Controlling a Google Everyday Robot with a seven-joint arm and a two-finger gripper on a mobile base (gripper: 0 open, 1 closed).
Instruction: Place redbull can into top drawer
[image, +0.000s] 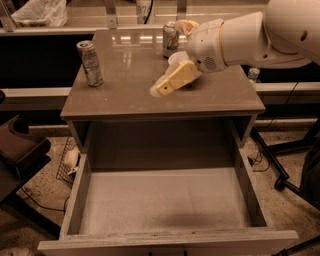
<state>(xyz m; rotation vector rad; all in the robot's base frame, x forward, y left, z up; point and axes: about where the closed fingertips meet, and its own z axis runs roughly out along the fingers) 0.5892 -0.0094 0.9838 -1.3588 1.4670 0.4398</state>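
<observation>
The redbull can (90, 63), slim and silvery, stands upright at the left of the cabinet top (125, 95). My gripper (164, 87) hangs well above the middle of the cabinet top, to the right of the can and well apart from it. It holds nothing that I can see. The top drawer (165, 200) is pulled fully open below the cabinet top, and its pale grey bottom is bare.
A wider can with orange-green print (170, 39) stands at the back of the cabinet top. A white bowl (175, 58) beside it is mostly hidden by my arm (250, 37). A dark chair (20, 150) stands at the left, stand legs (280, 170) at the right.
</observation>
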